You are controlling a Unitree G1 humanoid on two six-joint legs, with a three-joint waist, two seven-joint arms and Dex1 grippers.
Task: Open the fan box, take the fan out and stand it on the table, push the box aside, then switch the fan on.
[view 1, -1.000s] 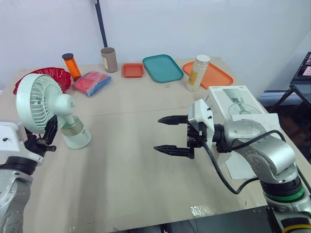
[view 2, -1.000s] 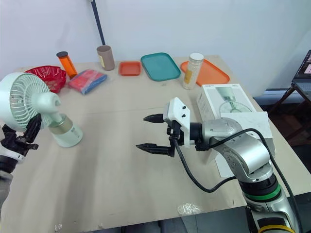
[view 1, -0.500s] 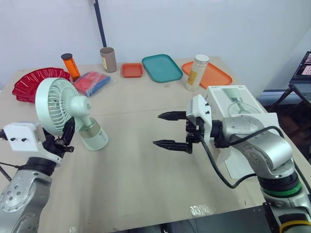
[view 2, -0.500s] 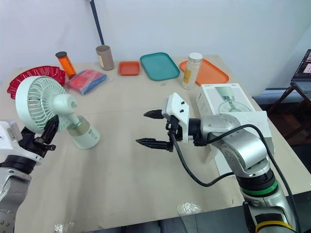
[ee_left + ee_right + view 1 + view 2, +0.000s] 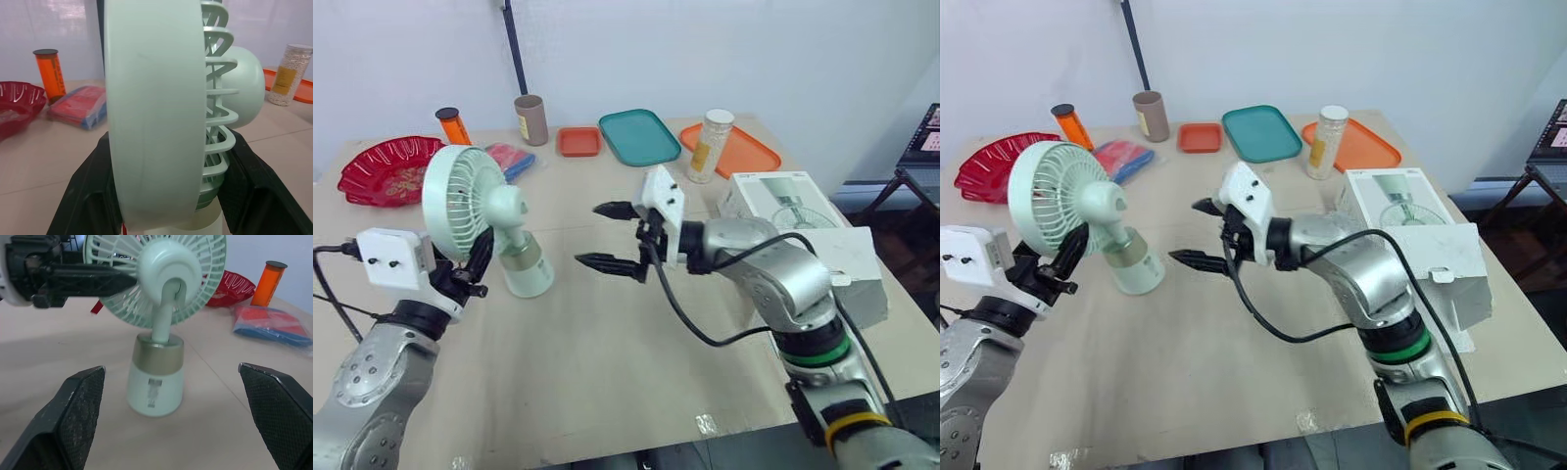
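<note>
The fan (image 5: 460,204) is out of the fan box (image 5: 781,201), which sits well to the fan's right. The left jaws clamp the fan's head across the grille. The base (image 5: 155,382) hangs above the worktop (image 5: 607,382), stem slightly tilted. The right jaws are wide, empty, just right of the fan, aimed at the base. I'd settle the base flat before releasing, then go in for the switch. Can't locate the switch: only a small unreadable mark (image 5: 152,392) on the base front.
</note>
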